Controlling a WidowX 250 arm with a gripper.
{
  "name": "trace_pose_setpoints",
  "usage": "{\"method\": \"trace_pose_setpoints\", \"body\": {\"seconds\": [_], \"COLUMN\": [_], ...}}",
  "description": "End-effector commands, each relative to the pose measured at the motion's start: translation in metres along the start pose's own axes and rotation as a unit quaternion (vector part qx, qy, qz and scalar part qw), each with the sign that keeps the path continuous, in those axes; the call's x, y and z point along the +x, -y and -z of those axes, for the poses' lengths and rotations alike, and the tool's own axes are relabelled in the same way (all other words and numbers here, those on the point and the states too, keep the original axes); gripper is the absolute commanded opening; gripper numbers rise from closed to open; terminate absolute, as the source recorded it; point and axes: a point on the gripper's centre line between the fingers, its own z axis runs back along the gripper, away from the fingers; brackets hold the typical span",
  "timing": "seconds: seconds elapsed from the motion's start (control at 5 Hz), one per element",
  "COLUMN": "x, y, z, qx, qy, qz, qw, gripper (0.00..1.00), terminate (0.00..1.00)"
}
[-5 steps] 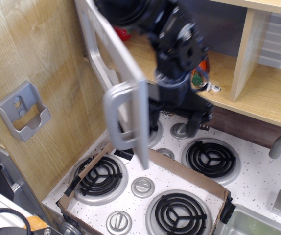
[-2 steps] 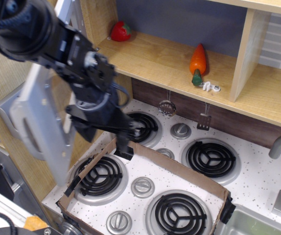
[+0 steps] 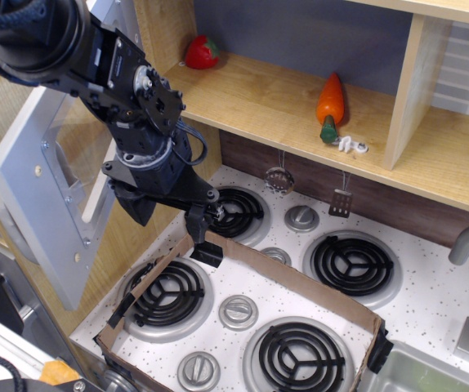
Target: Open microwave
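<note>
left: open microwave door (image 3: 46, 188) blocks — front: cardboard rim (image 3: 292, 286) | right: stovetop (image 3: 431, 286) free

Microwave door (image 3: 46, 196) at far left, hand (image 3: 200, 233) to its right above the stove (image 3: 431, 306), carrot (image 3: 330, 104) on the shelf (image 3: 251, 102) behind.

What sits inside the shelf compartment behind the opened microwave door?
A red strawberry and an orange carrot lie on the shelf. The arm and swung-open door hide the far-left part.

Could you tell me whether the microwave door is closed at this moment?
No, the microwave door is swung wide open to the left, its inner face showing, with the gripper off it above the stove.
</note>
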Motion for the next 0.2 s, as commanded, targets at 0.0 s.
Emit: {"method": "trace_pose_setpoints", "body": {"seconds": [0.0], "x": [-0.0077], "y": [0.01], "z": [-0.0077], "qx": [0.002], "qy": [0.011], "qz": [0.001], "qw": [0.9999], "gripper": [1.0], "terminate": [1.0]}}
